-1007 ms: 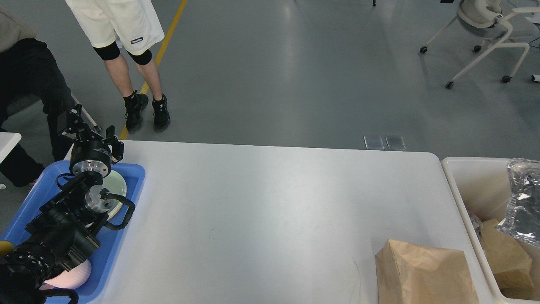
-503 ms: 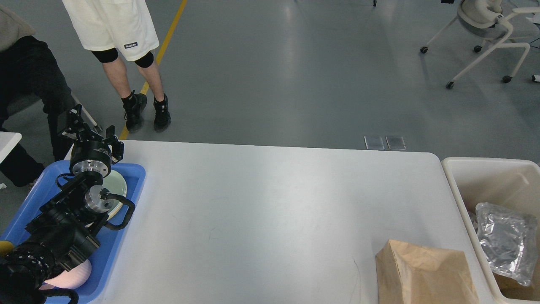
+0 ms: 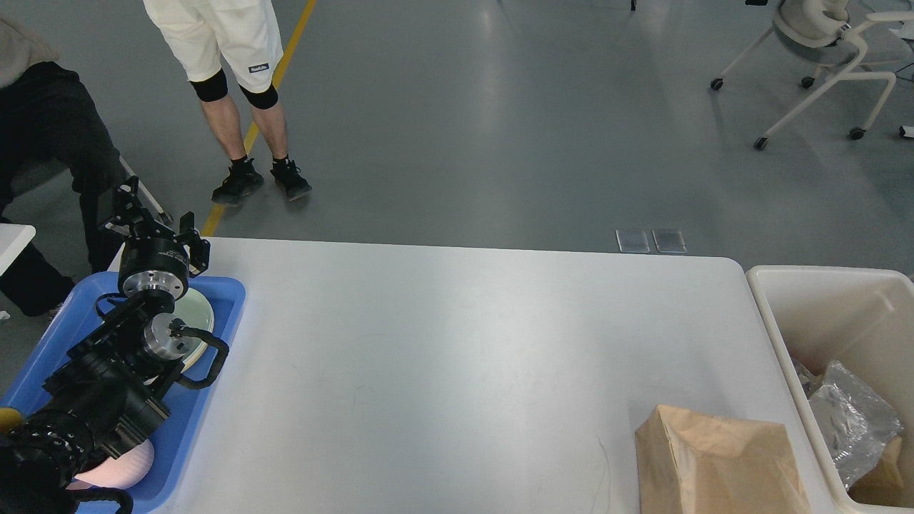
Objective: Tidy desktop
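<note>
The desktop [image 3: 457, 343] is a wide white tabletop that fills the middle of the head view. A brown paper bag [image 3: 717, 464] lies on it near the front right corner. My left gripper [image 3: 153, 223] hangs over the far end of a blue tray [image 3: 225, 314] at the table's left edge. Its two black fingers stand apart with nothing between them, so it is open. My left arm covers much of the tray. My right gripper is out of view.
In the tray lie a pale plate [image 3: 198, 314] and a pink bowl [image 3: 118, 467]. A cream bin [image 3: 814, 314] at the right holds a clear plastic bag [image 3: 853, 421] and brown paper. A person [image 3: 239, 93] stands beyond the far left corner. An office chair [image 3: 821, 50] stands far right.
The clear plastic bag has dropped from above the bin down into it. The standing person has stepped right and farther from the table. My left arm has not moved.
</note>
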Available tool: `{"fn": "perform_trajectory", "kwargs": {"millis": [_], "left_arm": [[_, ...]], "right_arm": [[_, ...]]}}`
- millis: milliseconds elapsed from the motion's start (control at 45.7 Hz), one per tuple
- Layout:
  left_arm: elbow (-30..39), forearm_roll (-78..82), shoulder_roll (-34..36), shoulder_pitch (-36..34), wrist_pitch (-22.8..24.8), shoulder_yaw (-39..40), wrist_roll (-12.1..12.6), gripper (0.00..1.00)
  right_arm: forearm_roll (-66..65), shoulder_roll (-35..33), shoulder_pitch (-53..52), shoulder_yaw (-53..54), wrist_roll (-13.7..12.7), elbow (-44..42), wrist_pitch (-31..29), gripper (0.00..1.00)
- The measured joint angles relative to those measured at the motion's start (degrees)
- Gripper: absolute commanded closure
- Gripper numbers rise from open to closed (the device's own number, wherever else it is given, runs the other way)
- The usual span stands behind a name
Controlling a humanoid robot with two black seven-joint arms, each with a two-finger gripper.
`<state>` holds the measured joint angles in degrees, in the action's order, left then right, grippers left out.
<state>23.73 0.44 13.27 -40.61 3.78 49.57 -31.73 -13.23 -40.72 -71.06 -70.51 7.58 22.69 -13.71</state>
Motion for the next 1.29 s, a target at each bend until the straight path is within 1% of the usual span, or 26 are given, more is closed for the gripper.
{"fn": "perform_trajectory", "kwargs": {"millis": [66, 131, 263, 438, 547, 679, 788, 941, 1051, 1291], "left_arm": [[0.0, 0.0, 0.0, 0.0, 0.0, 0.0, 0.0, 0.04], [0.0, 0.0, 0.0, 0.0, 0.0, 0.0, 0.0, 0.04], [0.0, 0.0, 0.0, 0.0, 0.0, 0.0, 0.0, 0.04], [0.0, 0.0, 0.0, 0.0, 0.0, 0.0, 0.0, 0.04], [0.0, 0.0, 0.0, 0.0, 0.0, 0.0, 0.0, 0.04], [0.0, 0.0, 0.0, 0.0, 0.0, 0.0, 0.0, 0.04], [0.0, 0.0, 0.0, 0.0, 0.0, 0.0, 0.0, 0.04], [0.0, 0.0, 0.0, 0.0, 0.0, 0.0, 0.0, 0.04], [0.0, 0.0, 0.0, 0.0, 0.0, 0.0, 0.0, 0.04], [0.0, 0.0, 0.0, 0.0, 0.0, 0.0, 0.0, 0.04]], "right_arm": [[-0.2, -0.2, -3.4, -0.2, 0.0, 0.4, -1.6, 0.00], [-0.3, -0.3, -7.0, -0.6, 0.0, 0.6, -4.6, 0.00], [-0.3, -0.1, -14.7, -2.8, 0.0, 0.8, -13.0, 0.00], [-0.4, 0.1, -24.8, -6.4, 0.0, 3.2, -23.9, 0.00], [-0.4, 0.2, -30.1, -8.4, 0.0, 4.2, -29.6, 0.00], [-0.4, 0.5, -35.0, -9.3, 0.0, 4.5, -35.0, 0.00], [-0.4, 1.4, -38.1, -9.4, 0.0, 4.8, -37.8, 0.00], [-0.4, 4.1, -41.7, -9.4, -0.2, 7.2, -40.1, 0.00], [-0.3, 7.1, -45.2, -9.4, -0.2, 11.3, -41.1, 0.00], [-0.2, 13.8, -51.0, -8.9, -0.1, 22.0, -41.3, 0.00]]}}
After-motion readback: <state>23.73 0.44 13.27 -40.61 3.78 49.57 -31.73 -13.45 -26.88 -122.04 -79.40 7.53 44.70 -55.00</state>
